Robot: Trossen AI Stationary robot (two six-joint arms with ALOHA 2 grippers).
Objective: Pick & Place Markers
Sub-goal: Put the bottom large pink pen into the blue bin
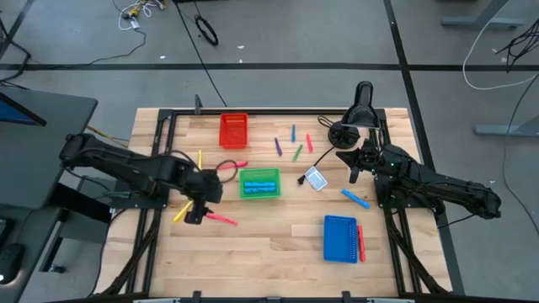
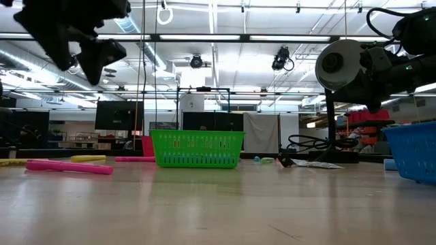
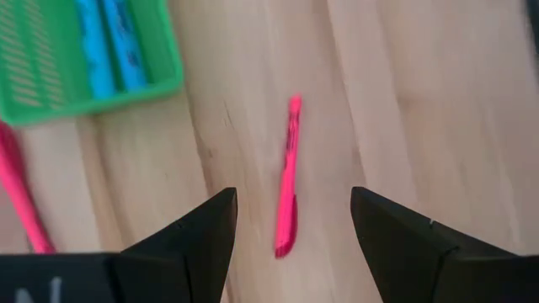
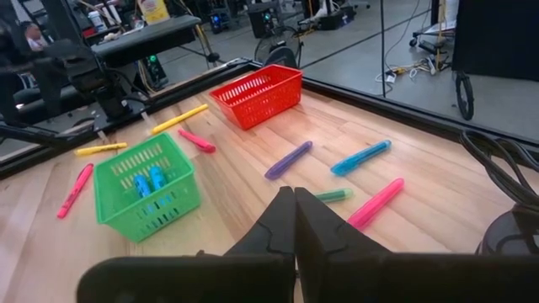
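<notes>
The left gripper (image 1: pixel 195 214) hangs above the table at about 8 o'clock of the green tray (image 1: pixel 259 183), its fingers (image 3: pixel 198 236) spread apart and holding nothing. A pink marker (image 3: pixel 287 178) lies flat on the wood just ahead of it, showing between the two fingers in the left wrist view; nothing stands between the gripper and that marker. A yellow marker (image 1: pixel 181 211) lies at the gripper's 9 o'clock, close beside it.

The green tray holds two blue markers (image 1: pixel 260 186) side by side. At its 9 o'clock lies another pink marker (image 1: pixel 235 164), and at 10 o'clock a second yellow marker (image 1: pixel 200 157). The red tray (image 1: pixel 234 130) stands at the green tray's 11 o'clock.

At the green tray's 1 o'clock a loose group lies on the wood: a purple marker (image 1: pixel 278 146), a blue marker (image 1: pixel 293 133), a green marker (image 1: pixel 298 152) and a pink one (image 1: pixel 309 142). A white-and-blue card (image 1: pixel 316 178) sits at 3 o'clock of the tray. Farther toward 4 o'clock a blue marker (image 1: pixel 354 198) lies alone, and the blue tray (image 1: pixel 340 238) sits at 5 o'clock with a red marker (image 1: pixel 360 241) touching its right wall.

The right gripper (image 1: pixel 353 162) waits above the table at 1 o'clock of the card, its fingers (image 4: pixel 274 223) pressed together on nothing.
</notes>
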